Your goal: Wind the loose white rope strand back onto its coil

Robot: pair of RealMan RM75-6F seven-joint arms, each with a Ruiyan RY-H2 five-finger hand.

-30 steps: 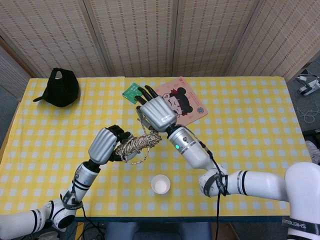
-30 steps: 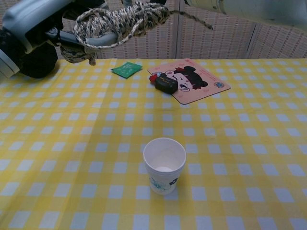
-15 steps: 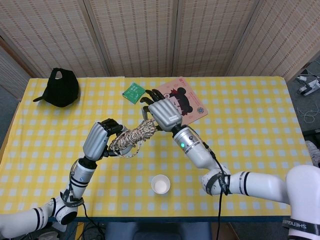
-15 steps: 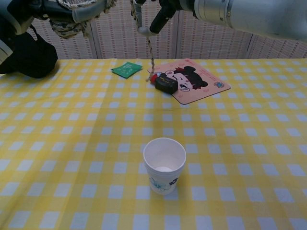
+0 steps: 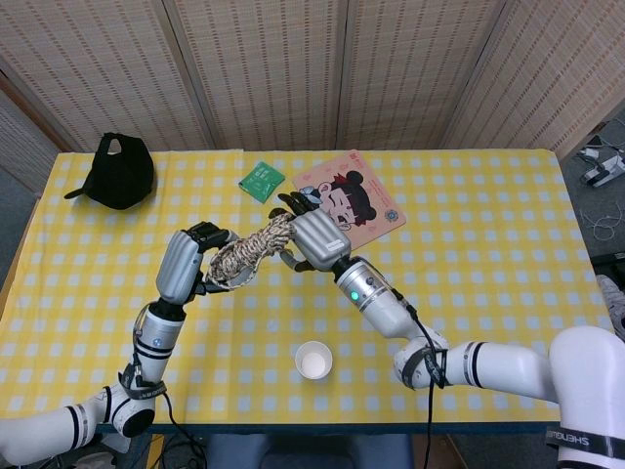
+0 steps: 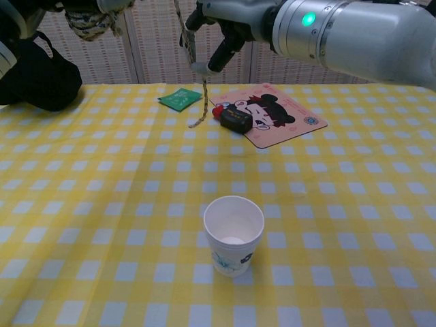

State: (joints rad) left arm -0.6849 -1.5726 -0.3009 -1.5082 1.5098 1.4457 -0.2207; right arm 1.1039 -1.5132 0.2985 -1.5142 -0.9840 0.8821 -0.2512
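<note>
Chest view cuts off most of the left hand at the top edge; the left hand [image 5: 183, 264] shows there only as a sliver with a bit of coil under it, so the head view carries the detail. In the head view the left hand is raised above the table [image 5: 508, 293], fingers wrapped around the near-left end of the rope coil [image 5: 249, 252], a mottled white and dark bundle held in the air between the two hands. The right hand [image 5: 314, 237] sits at the coil's other end; its fingers curl toward the rope, and in the chest view a dark fingertip [image 6: 216, 56] pinches the loose strand [image 6: 198, 102], which hangs down from it with its end dangling just above the yellow checked cloth near the green packet [image 6: 180, 98]. Exact finger contact on the coil side is hidden behind the silver hand back. A green light glows on the right wrist. Paper cup [image 6: 234, 234] stands upright at the near centre, faint print on its side unreadable. Pink cartoon mat [image 6: 272, 114] lies at the far centre with a small black and red object [image 6: 233, 118] on its left edge; the mat's print is too small to read. Black cap [image 5: 119, 170] lies at the far-left corner. "SHENGLIE"-like lettering on the right arm's band at the lower right, partly cut off.
</note>
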